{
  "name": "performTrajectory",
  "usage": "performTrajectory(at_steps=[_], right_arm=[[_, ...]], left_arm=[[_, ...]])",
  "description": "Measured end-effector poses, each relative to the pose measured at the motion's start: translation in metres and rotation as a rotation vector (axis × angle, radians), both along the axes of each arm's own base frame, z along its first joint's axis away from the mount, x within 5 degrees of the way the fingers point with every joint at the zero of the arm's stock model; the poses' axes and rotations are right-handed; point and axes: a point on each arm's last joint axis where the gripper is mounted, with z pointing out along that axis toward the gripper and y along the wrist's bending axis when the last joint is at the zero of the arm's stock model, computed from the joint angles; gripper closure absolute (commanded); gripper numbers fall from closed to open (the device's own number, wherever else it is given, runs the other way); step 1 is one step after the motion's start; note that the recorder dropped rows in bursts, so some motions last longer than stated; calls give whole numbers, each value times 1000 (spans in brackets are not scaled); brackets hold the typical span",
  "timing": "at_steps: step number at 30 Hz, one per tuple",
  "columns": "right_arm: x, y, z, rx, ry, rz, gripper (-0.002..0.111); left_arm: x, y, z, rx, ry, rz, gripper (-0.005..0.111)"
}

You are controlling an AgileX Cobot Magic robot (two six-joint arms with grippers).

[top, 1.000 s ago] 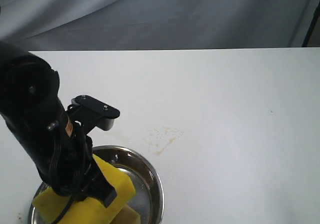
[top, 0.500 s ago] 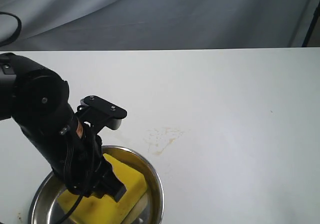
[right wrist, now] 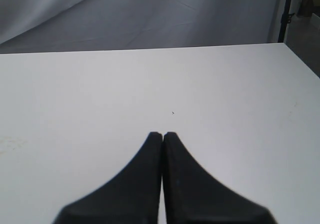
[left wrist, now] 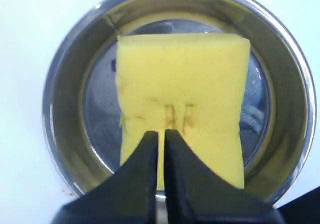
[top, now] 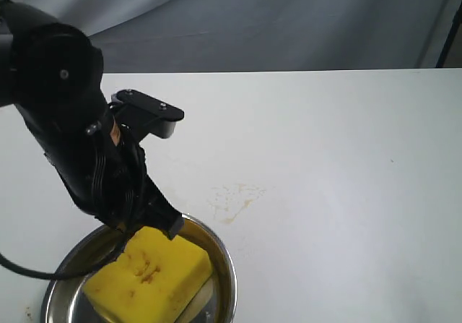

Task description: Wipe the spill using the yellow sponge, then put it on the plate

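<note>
The yellow sponge point(top: 148, 280) lies flat inside the steel plate point(top: 225, 265) at the near left of the table, with brown stains on its top face. In the left wrist view the sponge point(left wrist: 182, 83) fills the middle of the plate point(left wrist: 60, 83). My left gripper point(left wrist: 161, 133) hangs just above the sponge, shut to a thin slit and holding nothing. In the exterior view its black arm point(top: 79, 142) rises over the plate's far left rim. The spill point(top: 234, 199) is a faint brownish smear right of the plate. My right gripper point(right wrist: 162, 134) is shut over bare table.
The white table point(top: 346, 157) stretches to the right and back of the plate. A grey cloth backdrop point(top: 289, 19) hangs behind its far edge. A dark stand leg point(top: 451, 41) shows at the far right corner.
The left gripper has moved up from the sponge, which now lies flat in the plate. The arm has lifted up and back, and its jaws have stayed shut.
</note>
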Motion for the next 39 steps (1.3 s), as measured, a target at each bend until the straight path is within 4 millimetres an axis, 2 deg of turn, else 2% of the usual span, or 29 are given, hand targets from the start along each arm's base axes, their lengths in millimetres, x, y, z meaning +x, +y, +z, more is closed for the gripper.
performTrajectory(at_steps=[3, 7, 10, 15, 20, 23, 26, 32, 39], right_arm=[[0, 0, 0, 0, 0, 0, 108], [0, 0, 0, 0, 0, 0, 108], [0, 0, 0, 0, 0, 0, 108], [0, 0, 0, 0, 0, 0, 108], [0, 0, 0, 2, 0, 0, 108], [0, 0, 0, 4, 0, -1, 108], [0, 0, 0, 4, 0, -1, 108], [0, 0, 0, 4, 0, -1, 108], [0, 0, 0, 4, 0, -1, 108]], left_arm=[[10, 6, 9, -3, -20, 29, 107], [27, 29, 13, 7, -7, 134, 107], [40, 58, 13, 25, 20, 239, 107], [60, 116, 13, 38, 37, 456, 107], [66, 166, 14, 34, 39, 629, 107], [56, 191, 14, 42, 42, 692, 107], [37, 204, 12, 47, 59, 731, 107], [-5, 203, 14, 16, 12, 744, 107], [-58, 199, 31, -66, -189, 742, 107]])
